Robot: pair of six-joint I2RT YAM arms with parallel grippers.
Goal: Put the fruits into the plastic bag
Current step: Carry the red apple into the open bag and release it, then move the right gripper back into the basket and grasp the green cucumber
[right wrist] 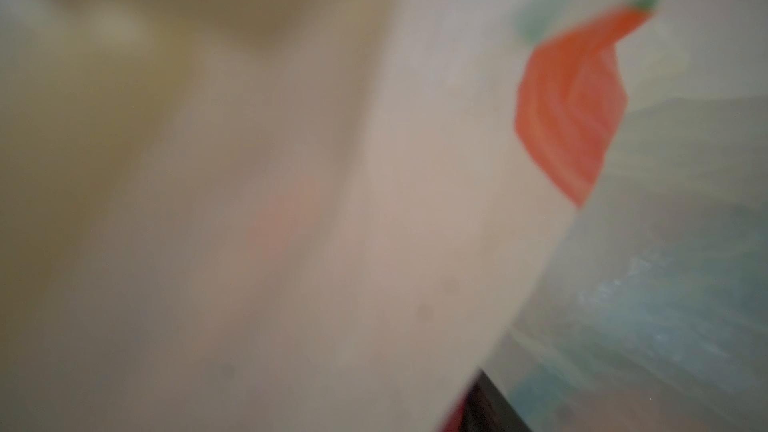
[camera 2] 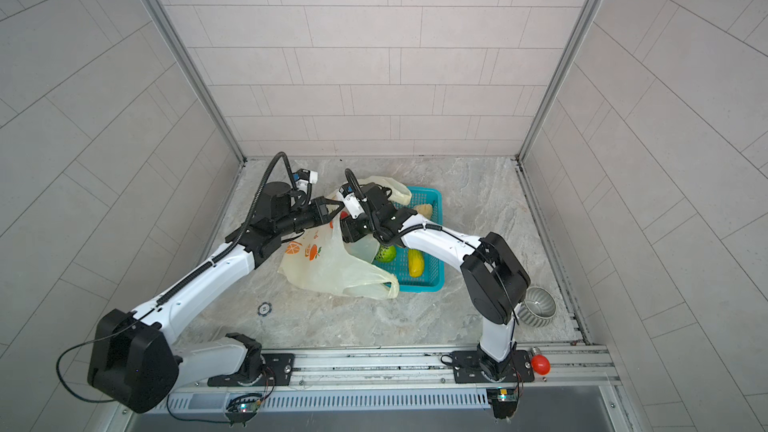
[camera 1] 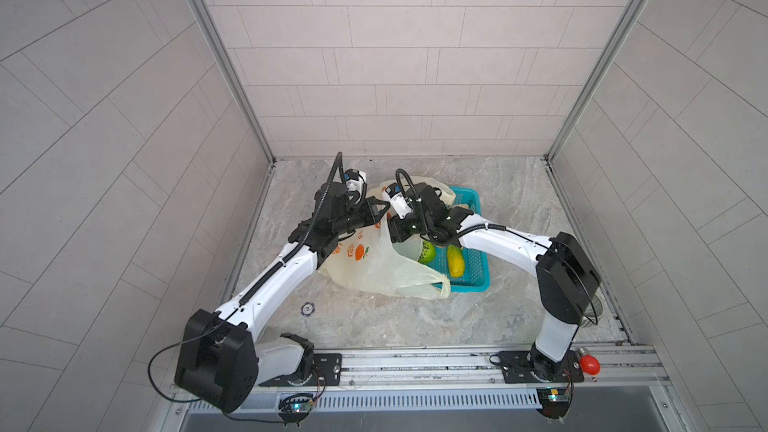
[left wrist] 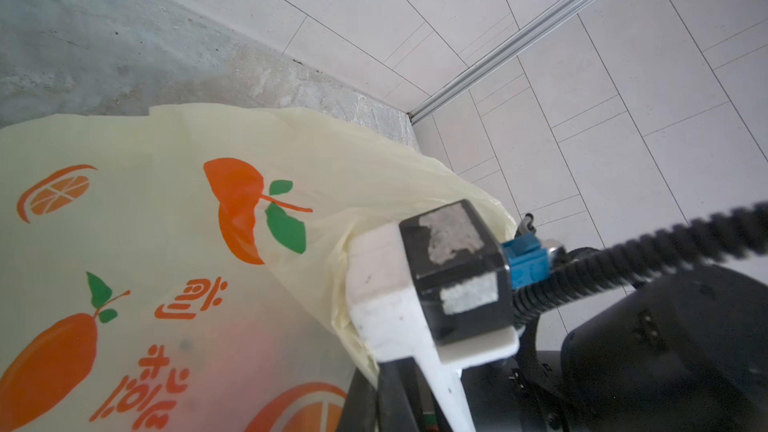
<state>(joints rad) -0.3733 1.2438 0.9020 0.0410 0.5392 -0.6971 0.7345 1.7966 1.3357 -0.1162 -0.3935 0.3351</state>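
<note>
From above, we are watching both arms meeting over the plastic bag [camera 1: 370, 280]. It is lying crumpled on the marble-patterned table [camera 1: 519, 201], one loop handle trailing across the near corner of the teal basket [camera 1: 478, 282]. In both top views the left gripper [camera 1: 384, 210] is keeping its jaws pressed together on the bag's lifted rim. The right gripper [camera 1: 398, 235] is dipping into the opening (film is hiding its fingertips, so we cannot tell how its jaws are standing). The fruits are sitting in the basket: a green round one [camera 1: 427, 253] just beside the bag's mouth, a yellow one [camera 1: 456, 262] next to it, and a pale beige one [camera 2: 424, 209] at the far end behind the right arm.

From the left wrist, we are seeing the bag [left wrist: 166, 251] filling the lower left of the frame, its printed oranges and orange characters facing the lens. Its film is bunching in folds against the white-and-black camera block [left wrist: 436, 284] of the other arm. The left jaws themselves are not showing clearly here.

From the right wrist, we are getting only blur. The bag's pale film [right wrist: 270, 201] is crowding the lens, one printed orange [right wrist: 569, 110] is creasing across it, and teal is showing through at one side.
</note>
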